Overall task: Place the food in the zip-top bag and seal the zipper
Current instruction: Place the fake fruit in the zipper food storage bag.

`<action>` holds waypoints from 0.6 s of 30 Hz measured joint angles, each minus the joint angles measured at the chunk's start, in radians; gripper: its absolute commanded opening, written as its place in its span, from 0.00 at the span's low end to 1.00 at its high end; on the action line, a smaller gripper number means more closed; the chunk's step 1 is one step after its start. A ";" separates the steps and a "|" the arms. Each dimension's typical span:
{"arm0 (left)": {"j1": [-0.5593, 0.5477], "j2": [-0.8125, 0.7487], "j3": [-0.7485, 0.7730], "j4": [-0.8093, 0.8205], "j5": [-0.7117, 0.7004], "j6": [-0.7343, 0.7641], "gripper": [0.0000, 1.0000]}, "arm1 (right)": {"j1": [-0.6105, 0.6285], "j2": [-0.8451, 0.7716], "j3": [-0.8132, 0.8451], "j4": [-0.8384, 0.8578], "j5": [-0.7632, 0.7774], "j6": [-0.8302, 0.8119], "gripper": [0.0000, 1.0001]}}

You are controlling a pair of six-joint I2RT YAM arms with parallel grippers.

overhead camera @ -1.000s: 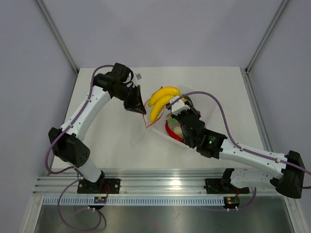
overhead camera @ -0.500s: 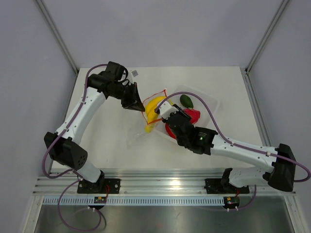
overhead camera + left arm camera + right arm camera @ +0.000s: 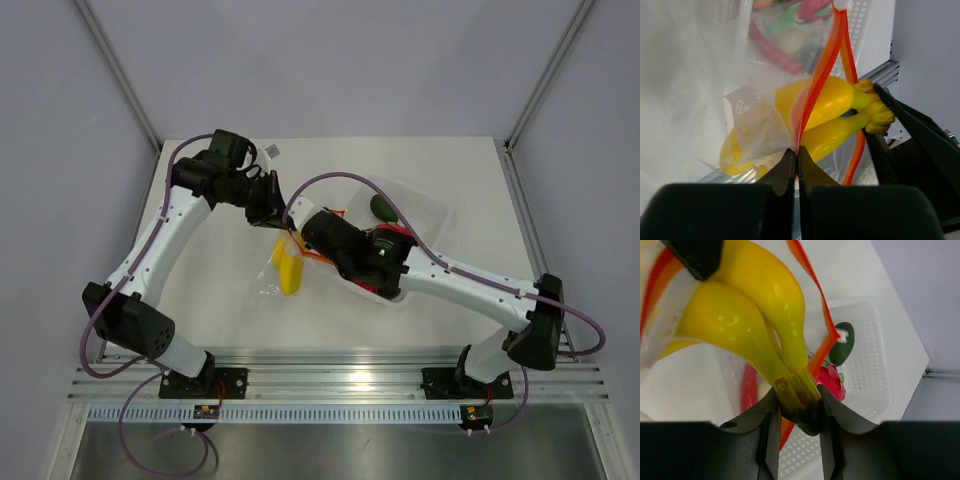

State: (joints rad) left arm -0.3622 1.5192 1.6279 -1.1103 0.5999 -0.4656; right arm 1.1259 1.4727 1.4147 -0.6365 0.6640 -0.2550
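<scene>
Right hand (image 3: 797, 407), reaching leftward, clamps banana (image 3: 757, 295) stem at bag (image 3: 690, 80) mouth.

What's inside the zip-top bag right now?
The banana, mostly through the open mouth; its stem sticks out, gripped by the right pincer. The left pincer pinches the zipper. No other food shows inside, though crinkles and a white label hide part of the bag.

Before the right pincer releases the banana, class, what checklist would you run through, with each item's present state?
1. Left pincer pinches the crinkly transparent bag at its orange-red zipper strip: ok.
2. Right pincer grips the yellow toy banana by its stem: ok.
3. Banana body inside the bag: ok.
4. Stem inside too: not ok, it sits at the mouth.
5. Dark green avocado bagged: not ok, it lies in the clear rigid tray.
</scene>
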 measured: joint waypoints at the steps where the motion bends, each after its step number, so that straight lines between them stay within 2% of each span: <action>1: 0.000 -0.001 0.000 0.006 0.003 0.002 0.00 | 0.000 0.031 0.040 -0.044 -0.015 0.008 0.04; 3: -0.002 -0.008 -0.008 0.026 0.018 0.002 0.00 | 0.000 0.088 0.110 -0.114 -0.047 0.029 0.11; 4: -0.004 -0.016 -0.018 0.038 0.025 0.002 0.00 | 0.000 0.113 0.140 -0.136 -0.061 0.041 0.36; 5: -0.005 -0.023 -0.027 0.047 0.030 0.002 0.00 | 0.000 0.129 0.159 -0.153 -0.068 0.050 0.44; 8: -0.007 -0.053 -0.061 0.072 0.045 0.002 0.00 | 0.001 0.149 0.196 -0.190 -0.081 0.098 0.59; 14: -0.008 -0.068 -0.088 0.105 0.051 0.002 0.00 | 0.004 0.050 0.166 -0.134 -0.070 0.177 0.77; 18: -0.008 -0.076 -0.106 0.133 0.050 0.001 0.00 | 0.000 -0.103 0.110 -0.084 -0.036 0.274 0.79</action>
State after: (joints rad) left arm -0.3702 1.4433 1.5219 -0.9775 0.6502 -0.4644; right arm 1.1259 1.3701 1.5246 -0.7208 0.6281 0.0185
